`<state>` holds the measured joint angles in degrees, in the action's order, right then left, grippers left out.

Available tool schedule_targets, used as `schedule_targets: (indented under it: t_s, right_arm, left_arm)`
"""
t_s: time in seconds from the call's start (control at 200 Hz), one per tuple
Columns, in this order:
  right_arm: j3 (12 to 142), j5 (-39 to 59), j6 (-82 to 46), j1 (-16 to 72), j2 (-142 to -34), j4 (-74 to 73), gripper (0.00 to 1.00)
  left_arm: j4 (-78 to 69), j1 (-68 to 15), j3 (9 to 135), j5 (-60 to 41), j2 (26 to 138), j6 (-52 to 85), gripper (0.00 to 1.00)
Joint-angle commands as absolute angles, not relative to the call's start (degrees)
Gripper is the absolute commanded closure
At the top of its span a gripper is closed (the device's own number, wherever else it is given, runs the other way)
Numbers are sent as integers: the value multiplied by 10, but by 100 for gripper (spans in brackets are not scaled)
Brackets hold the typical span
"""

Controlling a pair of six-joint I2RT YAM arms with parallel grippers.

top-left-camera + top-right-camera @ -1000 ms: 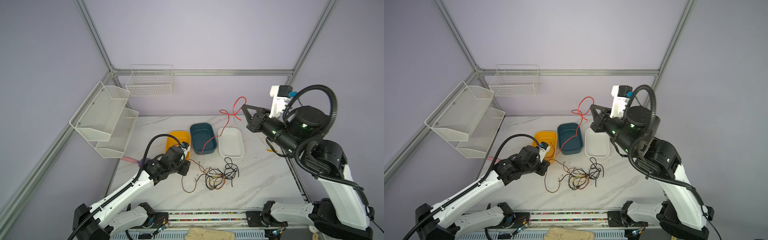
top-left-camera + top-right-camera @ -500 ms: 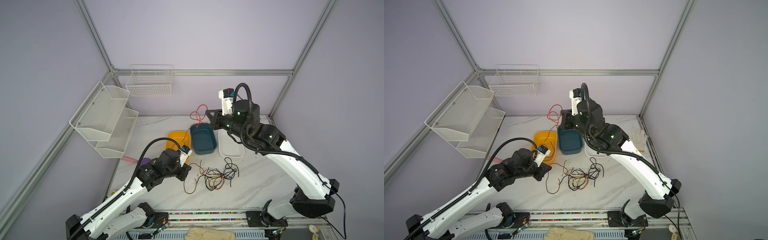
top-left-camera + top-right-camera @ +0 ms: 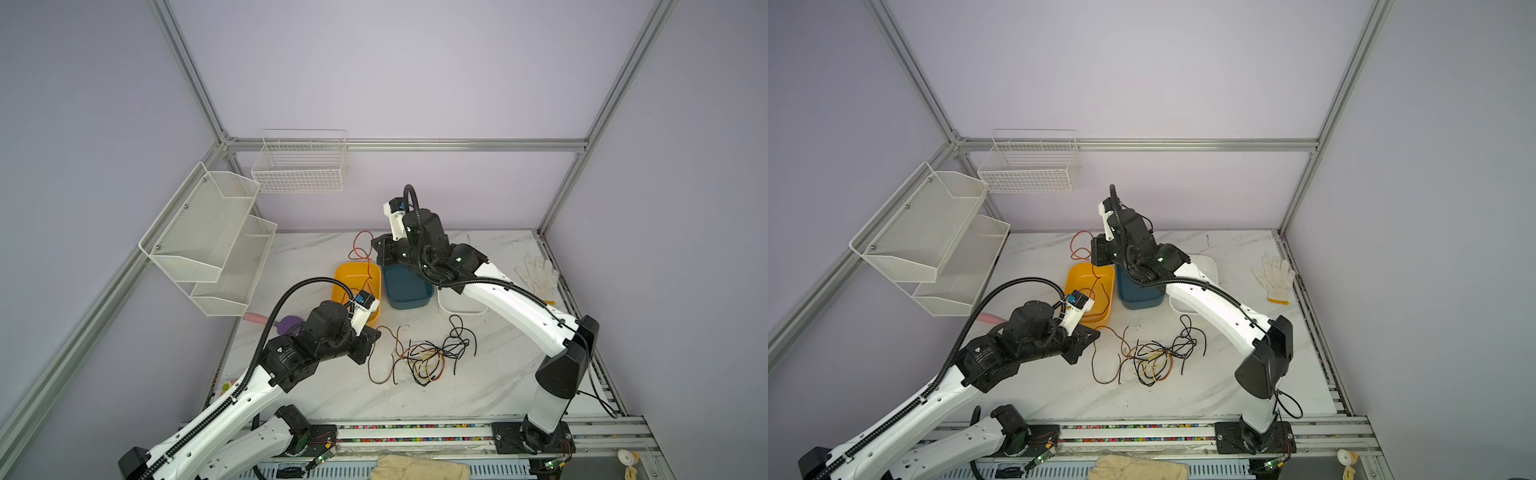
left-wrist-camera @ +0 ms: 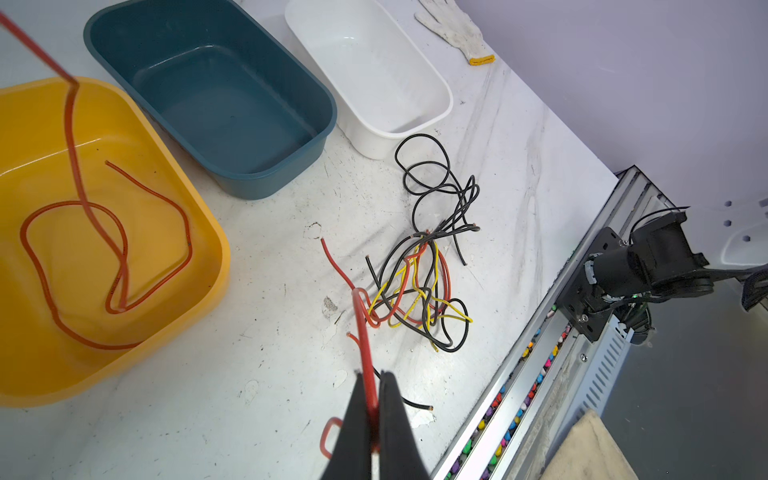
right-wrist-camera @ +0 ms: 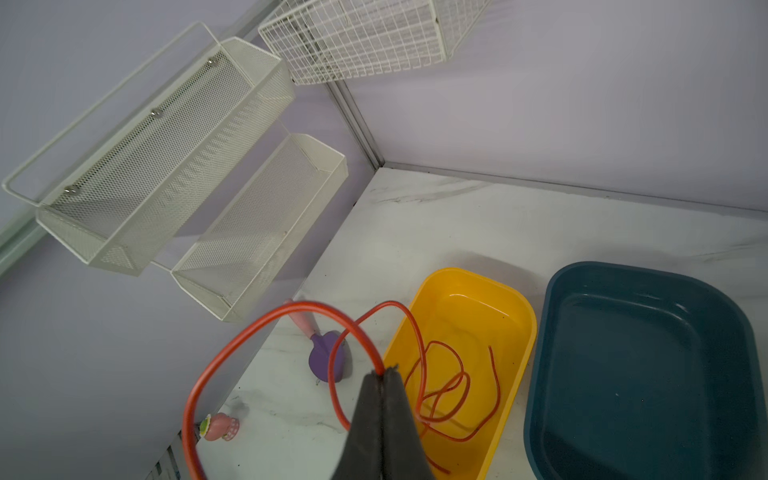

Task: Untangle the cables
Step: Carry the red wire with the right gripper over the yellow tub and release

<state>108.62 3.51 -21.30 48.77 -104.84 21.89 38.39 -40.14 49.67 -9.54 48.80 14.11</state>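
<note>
Left gripper [image 4: 374, 380] sits low over the near-left surface [image 4: 257, 291], jaws pinched tight on a red cable [image 4: 360, 324]. That cable leads straight into the cables [image 4: 419, 286], a knot of black, yellow and red. The knot lies near centre, to the gripper's right and on the near side of the blue tub [image 4: 266, 183] and white tub [image 4: 374, 141]. Far side now: right gripper [image 5: 382, 374] hangs above the far ends of the yellow tub [image 5: 457, 307] and blue tub. Its jaws are clamped on a long red cable [image 5: 266, 320], which loops out and drops into the yellow tub, tail coiled on its floor.
</note>
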Motion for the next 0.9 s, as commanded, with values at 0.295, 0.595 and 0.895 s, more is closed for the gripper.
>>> schedule_targets:
  t_s: [0.295, 0.595, 0.895]
  right_arm:
    - [1090, 63, -207, 479, -1177, 191, 100]
    - [1111, 80, -223, 477, -1255, 218, 100]
    - [1094, 82, -217, 477, -1253, 224, 92]
  left_arm:
    - [358, -402, 473, -90, 472, 136, 100]
    - [357, -401, 473, -91, 471, 136, 100]
    - [357, -401, 472, -89, 469, 136, 100]
